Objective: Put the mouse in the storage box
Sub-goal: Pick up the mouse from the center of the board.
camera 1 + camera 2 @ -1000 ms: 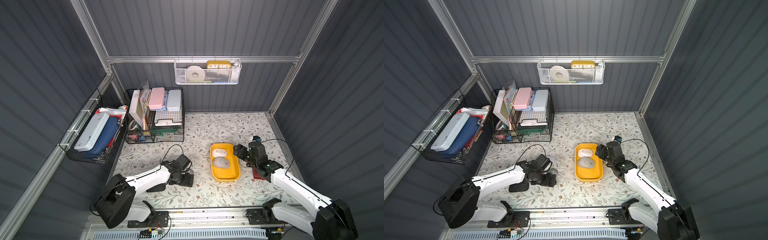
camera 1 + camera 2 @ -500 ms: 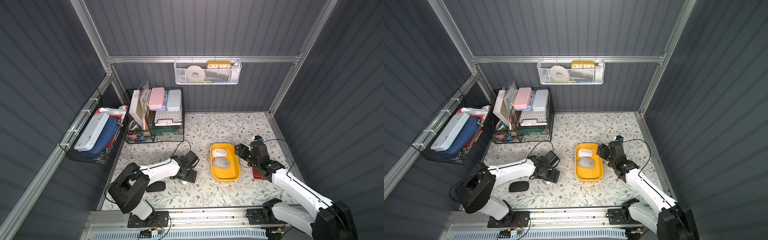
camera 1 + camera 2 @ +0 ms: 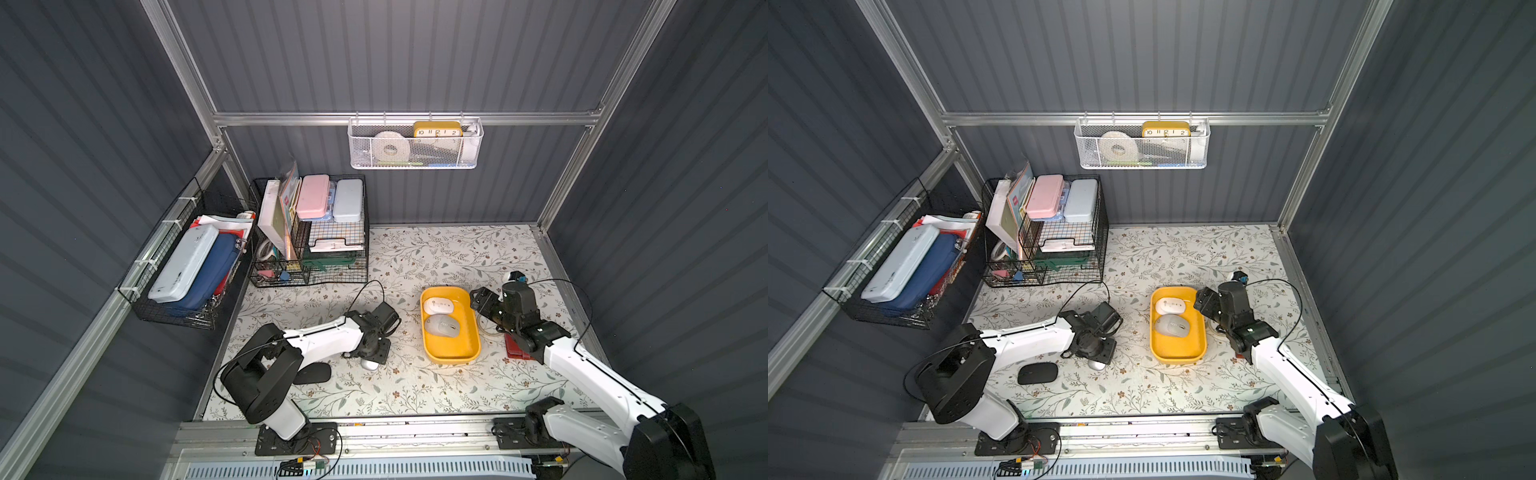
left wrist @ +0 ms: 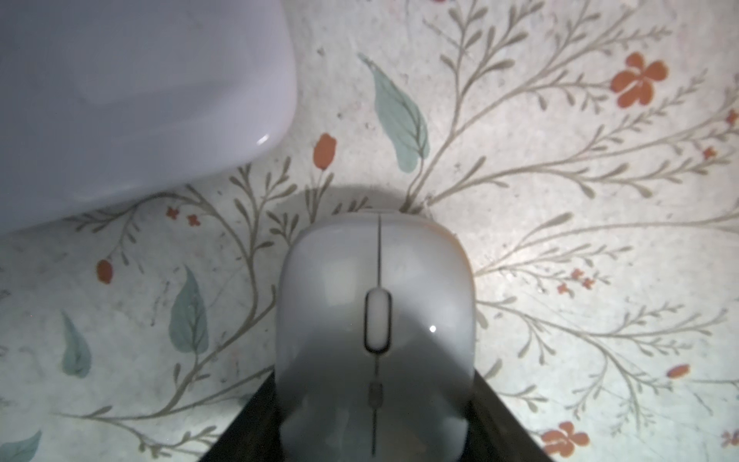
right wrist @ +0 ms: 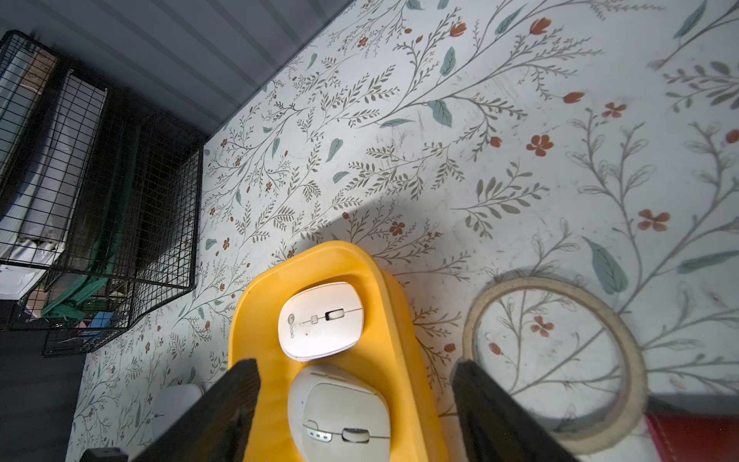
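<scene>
**Mouse clamped, box already two-thirds full: where it could get messy**

The pale grey mouse (image 4: pixel 376 280) is sat on the floral mat (image 4: pixel 560 120), off the storage box (image 3: pixel 453 351) on the left arm's side. It's near the box but clearly apart from it, so it's not in yet. It is clamped by the left gripper (image 4: pixel 376 374), with the jaws closed flush on both flanks toward the tail end and the nose left poking out free. No lift can be made out; in both top views the mouse looks to be down on the mat under the wrist.

What could go wrong from here, taken as guesses only:

- The shell is smooth and rounded, and it's grabbed at the back. Once the weight is taken, the nose could droop or the whole thing could be squirted out.
- The box is shared already. A white mouse (image 3: pixel 437 306) is parked at its far end and a bigger grey mouse (image 3: pixel 444 325) in its middle. Only the near end is bare, so a release too far in gets it stacked on a curved back and maybe tipped over the rim.
- If it's carried low, the rim gets clipped and the light tub shoved.
- The right gripper (image 5: pixel 354 372) is hung just beside the box on the right arm's side, jaws spread wide, nothing held. The arms could be knocked together above the box if it isn't cleared.

A black mouse (image 3: pixel 1037 373) is lying farther out from the box — not part of this grab.
</scene>
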